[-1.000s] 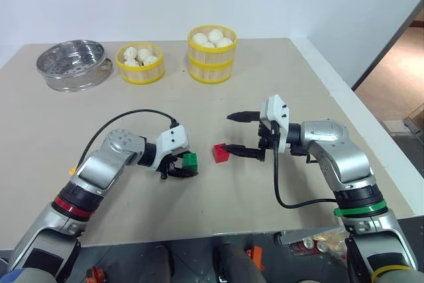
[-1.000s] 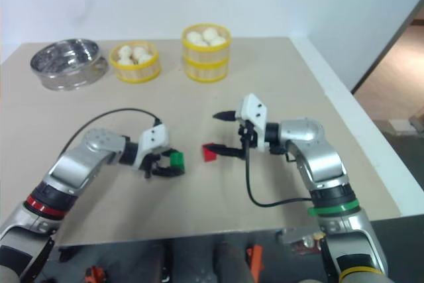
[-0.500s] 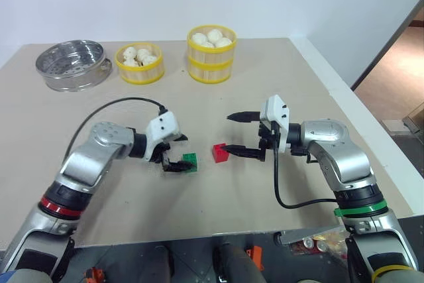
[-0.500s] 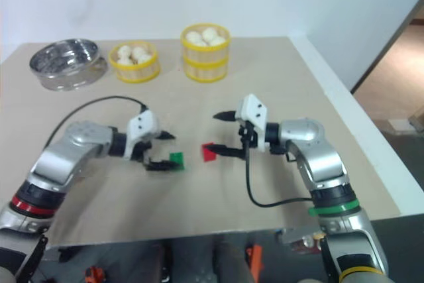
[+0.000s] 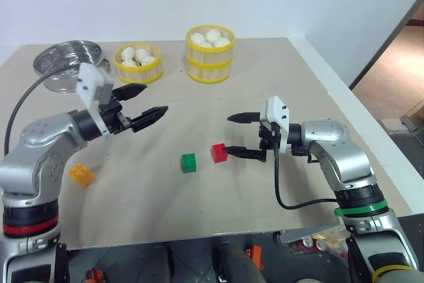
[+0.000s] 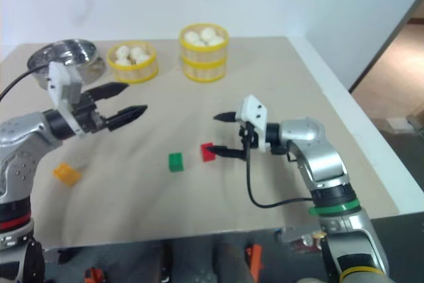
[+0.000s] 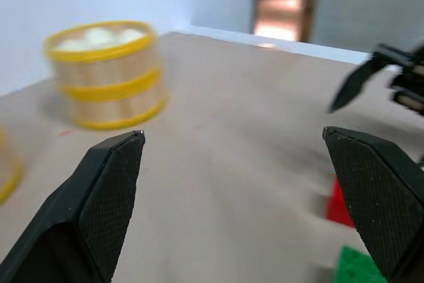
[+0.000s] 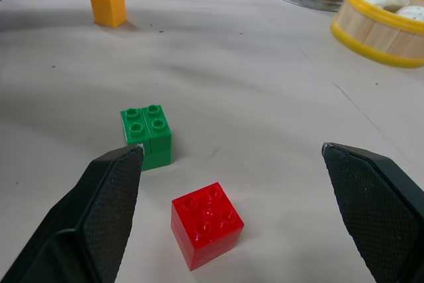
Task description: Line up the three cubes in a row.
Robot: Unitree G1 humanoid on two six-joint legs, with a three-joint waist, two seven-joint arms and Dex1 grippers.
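The red cube [image 5: 220, 152] and the green cube [image 5: 189, 162] sit side by side on the table [image 5: 298, 84], a small gap between them. The yellow-orange cube [image 5: 81, 173] lies far off to the left near the table's front. My left gripper [image 5: 144, 102] hangs open and empty in the air, well above and left of the green cube, pointing right. My right gripper [image 5: 232, 133] is open just right of the red cube, its lower finger close to that cube; the right wrist view shows the red cube [image 8: 207, 224] between its fingers with the green cube [image 8: 146, 134] beyond.
Two yellow-rimmed baskets of white buns [image 5: 140, 61] [image 5: 211, 52] and a metal steamer [image 5: 65, 63] stand along the table's far side. The table's right edge [image 5: 344, 91] drops to a floor beyond.
My left gripper has let go of the green cube, risen and swung up to the left, uncovering the yellow-orange cube. The green cube stays beside the red one. The right arm has not moved.
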